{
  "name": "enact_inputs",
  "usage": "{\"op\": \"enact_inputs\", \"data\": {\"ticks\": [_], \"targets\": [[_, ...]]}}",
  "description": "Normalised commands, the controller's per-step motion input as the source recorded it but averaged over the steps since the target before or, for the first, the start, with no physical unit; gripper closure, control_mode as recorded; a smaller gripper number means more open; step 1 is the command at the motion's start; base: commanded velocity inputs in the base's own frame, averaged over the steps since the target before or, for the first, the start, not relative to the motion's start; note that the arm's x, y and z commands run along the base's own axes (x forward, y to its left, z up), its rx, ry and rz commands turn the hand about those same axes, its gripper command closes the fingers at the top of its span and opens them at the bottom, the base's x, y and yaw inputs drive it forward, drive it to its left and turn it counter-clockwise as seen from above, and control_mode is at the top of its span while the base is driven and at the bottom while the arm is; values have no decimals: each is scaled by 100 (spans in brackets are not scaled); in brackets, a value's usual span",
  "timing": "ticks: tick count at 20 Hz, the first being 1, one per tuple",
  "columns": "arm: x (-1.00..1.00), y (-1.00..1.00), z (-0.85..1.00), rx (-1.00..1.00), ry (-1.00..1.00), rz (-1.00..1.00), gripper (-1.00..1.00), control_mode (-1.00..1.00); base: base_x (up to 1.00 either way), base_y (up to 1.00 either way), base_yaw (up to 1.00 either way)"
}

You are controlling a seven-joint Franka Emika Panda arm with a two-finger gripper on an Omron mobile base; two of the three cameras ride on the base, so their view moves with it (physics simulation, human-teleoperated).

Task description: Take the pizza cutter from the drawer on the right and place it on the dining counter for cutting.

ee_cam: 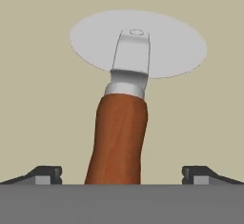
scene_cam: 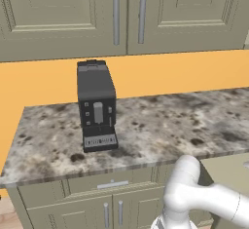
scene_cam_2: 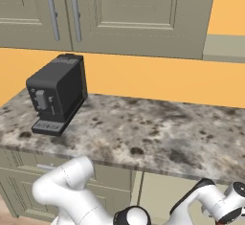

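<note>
**Gripper spread over the pizza cutter in the drawer**

In the hand view you look straight down on the small pizza cutter [ee_cam: 125, 99], which lies flat on the plain olive-beige floor of the drawer [ee_cam: 38, 99]. Its round silver metal blade [ee_cam: 176, 46] lies toward the top of that view, a silver bracket runs across the middle of the disc, and the short reddish-brown wooden handle [ee_cam: 119, 142] runs down toward the bottom edge.

The gripper [ee_cam: 122, 175] has its two dark fingertips [ee_cam: 47, 174] spread wide, one at each side of the handle. Clear drawer floor shows between each tip and the wood, so the tips are not touching the cutter and nothing is pinched. The handle's lower end sits between the two tips, slightly left of centre.

In the left base view you see the white arm [scene_cam: 194, 194] bending low at the lower right, in front of the olive-beige base cabinets [scene_cam: 87, 203]. Above them lies a mottled grey-brown granite worktop [scene_cam: 170, 125] carrying a black boxy coffee machine [scene_cam: 96, 106], which stands upright near the worktop's left end. Behind it you see an orange wall [scene_cam: 170, 72] and olive-beige upper cabinets with vertical silver bar handles [scene_cam: 115, 14].

In the right base view the arm's white links [scene_cam_2: 72, 190] cross the bottom of the picture below the worktop's front edge.
</note>
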Motion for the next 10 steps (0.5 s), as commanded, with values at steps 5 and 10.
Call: {"op": "enact_inputs", "data": {"ticks": [5,10], "targets": [[0,-2,-16,0,-2,0,-100,-100,0,0,0],[-2,0,-22,0,0,0,-100,-100,0,0,0]]}}
